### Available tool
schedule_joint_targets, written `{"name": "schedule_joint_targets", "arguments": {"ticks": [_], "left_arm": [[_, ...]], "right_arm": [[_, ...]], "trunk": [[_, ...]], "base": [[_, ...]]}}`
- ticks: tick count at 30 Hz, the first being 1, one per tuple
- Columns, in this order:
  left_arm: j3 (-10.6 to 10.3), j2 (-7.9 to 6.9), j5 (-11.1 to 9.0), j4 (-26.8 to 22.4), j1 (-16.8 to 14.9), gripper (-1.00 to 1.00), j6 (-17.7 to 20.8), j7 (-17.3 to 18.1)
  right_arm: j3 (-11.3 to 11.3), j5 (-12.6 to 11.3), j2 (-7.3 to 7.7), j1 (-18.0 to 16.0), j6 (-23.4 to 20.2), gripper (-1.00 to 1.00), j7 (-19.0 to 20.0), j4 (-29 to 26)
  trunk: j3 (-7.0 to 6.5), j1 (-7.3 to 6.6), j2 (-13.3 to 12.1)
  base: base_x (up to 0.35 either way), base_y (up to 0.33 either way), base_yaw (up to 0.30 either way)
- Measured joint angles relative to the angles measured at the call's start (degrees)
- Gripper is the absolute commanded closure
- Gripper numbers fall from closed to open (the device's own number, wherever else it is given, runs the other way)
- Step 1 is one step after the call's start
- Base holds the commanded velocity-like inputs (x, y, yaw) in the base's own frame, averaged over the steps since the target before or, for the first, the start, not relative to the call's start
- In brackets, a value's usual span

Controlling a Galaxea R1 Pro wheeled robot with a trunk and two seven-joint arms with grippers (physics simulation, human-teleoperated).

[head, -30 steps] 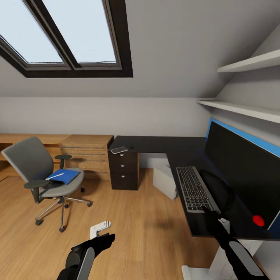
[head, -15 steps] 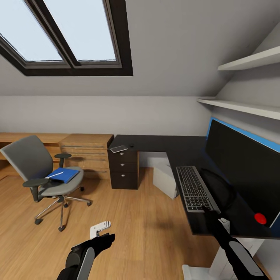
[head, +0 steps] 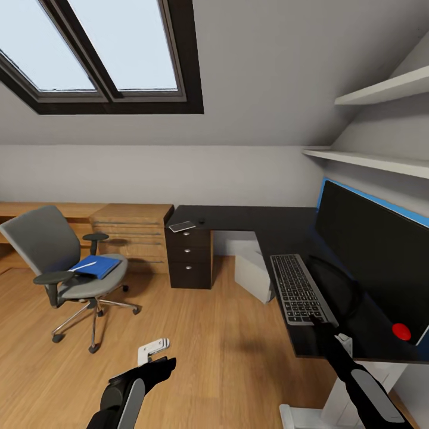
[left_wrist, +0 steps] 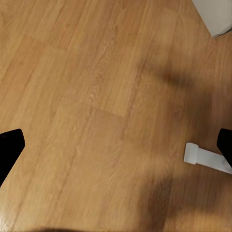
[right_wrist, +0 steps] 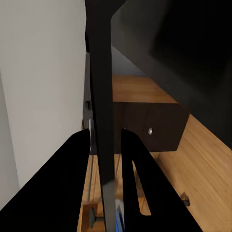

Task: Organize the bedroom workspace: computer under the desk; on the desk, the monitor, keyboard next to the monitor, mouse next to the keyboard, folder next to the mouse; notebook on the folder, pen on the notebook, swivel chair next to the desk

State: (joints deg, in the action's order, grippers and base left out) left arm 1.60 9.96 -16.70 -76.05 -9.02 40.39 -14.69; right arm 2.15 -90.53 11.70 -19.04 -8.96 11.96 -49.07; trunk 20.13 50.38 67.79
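Black bench (head: 250, 221) at 3 o'clock carries monitor (head: 372, 256) | blue folder (head: 95, 266) on chair (head: 65, 268) at 9 o'clock | right gripper (right_wrist: 105, 145) clamped on keyboard edge | left gripper (left_wrist: 116, 145) spread over floor (head: 196, 351)

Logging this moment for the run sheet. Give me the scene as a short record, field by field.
room: attic bedroom, wood floor
desk: dark, L-shaped
monitor: on desk
keyboard: held above desk, in front of monitor
folder: blue, on swivel chair seat
computer: white, under desk
left gripper: open, over bare floor
right gripper: shut on keyboard, at its near edge
folder step: not yet done
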Motion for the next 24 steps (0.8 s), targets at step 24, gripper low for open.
{"name": "schedule_joint_targets", "arguments": {"ticks": [24], "left_arm": [[-0.05,0.00,0.06,0.34,0.00,-1.00,0.04,0.08]], "right_arm": [[-0.07,0.00,-0.09,0.00,0.12,1.00,-0.11,0.00]], "trunk": [[0.00,0.00,0.00]], "base": [[0.000,-0.010,0.000]]}}
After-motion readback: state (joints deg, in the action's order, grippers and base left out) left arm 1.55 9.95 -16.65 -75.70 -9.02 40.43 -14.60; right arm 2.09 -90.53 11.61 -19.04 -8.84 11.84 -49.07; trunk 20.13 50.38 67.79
